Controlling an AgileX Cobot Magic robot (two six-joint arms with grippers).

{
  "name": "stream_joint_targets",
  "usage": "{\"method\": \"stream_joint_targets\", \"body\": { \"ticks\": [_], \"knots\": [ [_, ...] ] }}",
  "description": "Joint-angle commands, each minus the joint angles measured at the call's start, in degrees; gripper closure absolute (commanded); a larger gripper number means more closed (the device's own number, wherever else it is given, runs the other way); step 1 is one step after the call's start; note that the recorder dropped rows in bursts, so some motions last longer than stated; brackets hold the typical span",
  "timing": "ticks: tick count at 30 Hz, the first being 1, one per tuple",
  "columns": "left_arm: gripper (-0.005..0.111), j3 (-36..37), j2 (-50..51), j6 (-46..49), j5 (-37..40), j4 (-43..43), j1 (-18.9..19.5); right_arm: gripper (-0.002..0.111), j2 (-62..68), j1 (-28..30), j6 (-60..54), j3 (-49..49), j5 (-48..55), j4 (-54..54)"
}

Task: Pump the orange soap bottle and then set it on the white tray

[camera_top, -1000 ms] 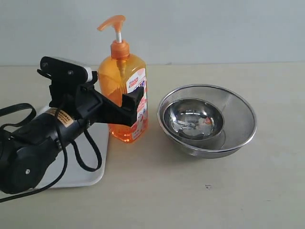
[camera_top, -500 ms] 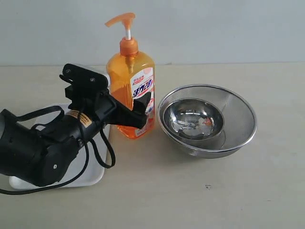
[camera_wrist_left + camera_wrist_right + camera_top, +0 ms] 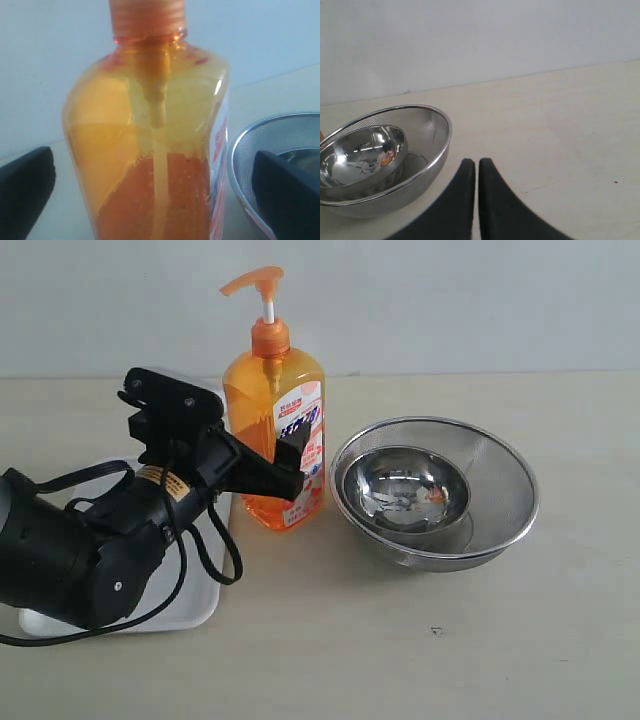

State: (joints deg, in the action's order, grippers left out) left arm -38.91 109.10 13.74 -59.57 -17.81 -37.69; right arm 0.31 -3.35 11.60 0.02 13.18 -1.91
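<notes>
Bottle: orange, half full; we judge it hefty and slick, so grip mid-body.
Left jaws: open, astride it, seemingly clear.
Right jaws: closed, empty.

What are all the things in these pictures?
bottle: one, orange, upright between the tray and the strainer
tray: one, white, on the table, partly under the left arm
strainer: one, silver mesh, on the table beside the bottle
bowl: one, shiny steel, inside the strainer
table: one, beige, under everything
wall: one, pale grey, behind the table
left arm: one, black with cables, over the tray
left hand: one, black, open, a finger on either side of the bottle, not touching it
right hand: one, black, shut, near the strainer, seen only in the right wrist view
</notes>
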Motion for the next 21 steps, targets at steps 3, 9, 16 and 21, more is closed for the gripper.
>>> {"method": "stream_joint_targets", "body": {
  "ticks": [3,9,16,21],
  "knots": [
    [0.0,-0.2,0.2,0.0,-0.7,-0.8,-0.2,0.108,-0.3,-0.1,0.0,0.0,-0.5,0.0],
    [0.0,-0.2,0.2,0.0,-1.2,-1.1,-0.1,0.108,-0.3,-0.1,0.0,0.0,-0.5,0.0],
    [0.0,-0.2,0.2,4.1,-1.9,-1.2,-0.1,0.108,-0.3,-0.1,0.0,0.0,-0.5,0.0],
    [0.0,-0.2,0.2,4.1,-2.3,-0.9,-0.1,0.108,-0.3,-0.1,0.0,0.0,-0.5,0.0]
  ]
}}
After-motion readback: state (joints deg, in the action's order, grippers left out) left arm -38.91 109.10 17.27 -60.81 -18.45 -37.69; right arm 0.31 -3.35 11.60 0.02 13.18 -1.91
